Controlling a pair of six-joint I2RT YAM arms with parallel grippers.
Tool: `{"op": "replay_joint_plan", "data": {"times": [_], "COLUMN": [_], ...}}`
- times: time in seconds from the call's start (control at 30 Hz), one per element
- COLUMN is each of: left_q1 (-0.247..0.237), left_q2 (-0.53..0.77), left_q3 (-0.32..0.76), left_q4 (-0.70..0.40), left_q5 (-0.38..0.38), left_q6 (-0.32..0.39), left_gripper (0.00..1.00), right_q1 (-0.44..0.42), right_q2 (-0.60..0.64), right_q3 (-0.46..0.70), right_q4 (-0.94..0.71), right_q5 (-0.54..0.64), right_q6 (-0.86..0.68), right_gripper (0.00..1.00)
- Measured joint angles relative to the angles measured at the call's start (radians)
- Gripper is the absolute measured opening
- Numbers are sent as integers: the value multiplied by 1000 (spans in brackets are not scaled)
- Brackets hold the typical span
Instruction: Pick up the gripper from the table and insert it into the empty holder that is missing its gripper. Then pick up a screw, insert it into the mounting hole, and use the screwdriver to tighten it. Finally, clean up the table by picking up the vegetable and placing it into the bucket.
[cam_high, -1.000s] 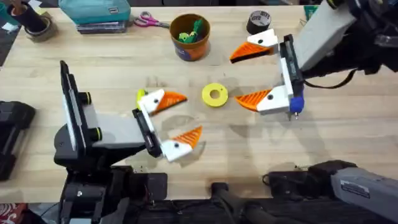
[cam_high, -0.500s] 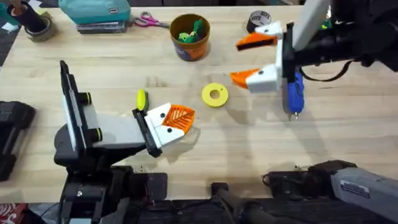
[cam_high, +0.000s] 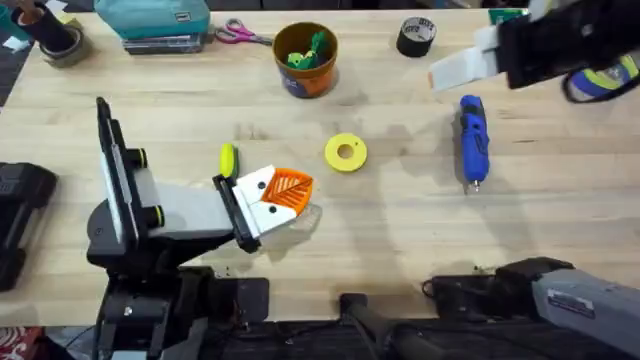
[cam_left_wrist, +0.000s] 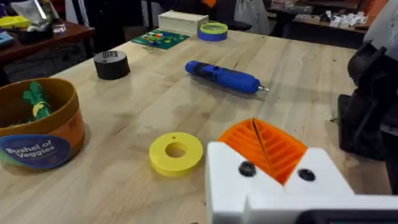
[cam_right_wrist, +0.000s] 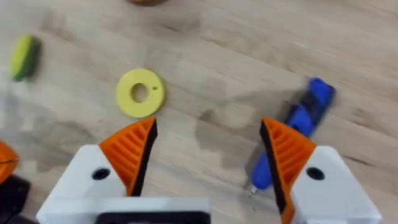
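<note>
My left gripper (cam_high: 288, 192) is held above the table at centre left, its orange ribbed pads (cam_left_wrist: 264, 144) shut together with nothing between them. Raised at the far right is my right gripper (cam_right_wrist: 208, 155), open and empty, its orange pads wide apart on white holders (cam_right_wrist: 323, 183). The blue screwdriver (cam_high: 471, 140) lies flat on the table below it, untouched. A yellow-green vegetable (cam_high: 227, 158) lies just behind the left gripper. The orange bucket (cam_high: 306, 58) stands at back centre with green and yellow pieces inside. The loose gripper piece and the screw are out of view.
A flat yellow ring (cam_high: 345, 152) lies mid-table between the arms. Along the back edge sit a black tape roll (cam_high: 416, 36), scissors (cam_high: 235, 33), a teal box (cam_high: 160, 18) and another tape roll (cam_high: 60, 40).
The left gripper closed from open and stayed put. The right arm lifted and pulled back to the far right, leaving the screwdriver lying on the table.
</note>
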Motion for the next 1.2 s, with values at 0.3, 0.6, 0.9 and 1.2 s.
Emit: {"op": "replay_joint_plan", "data": {"times": [0.3,0.6,0.9,1.2], "left_q1": [0,0,0,0], "left_q2": [0,0,0,0], "left_q3": [0,0,0,0], "left_q4": [0,0,0,0], "left_q5": [0,0,0,0], "left_q6": [0,0,0,0], "left_gripper": [5,5,5,5], "right_q1": [0,-2,-158,-234], "right_q2": [0,0,0,28], "right_q3": [61,61,15,-152], "right_q4": [-105,-109,-51,39], "right_q5": [292,387,291,192], "right_q6": [105,170,194,110], "right_gripper": [998,997,995,997]}}
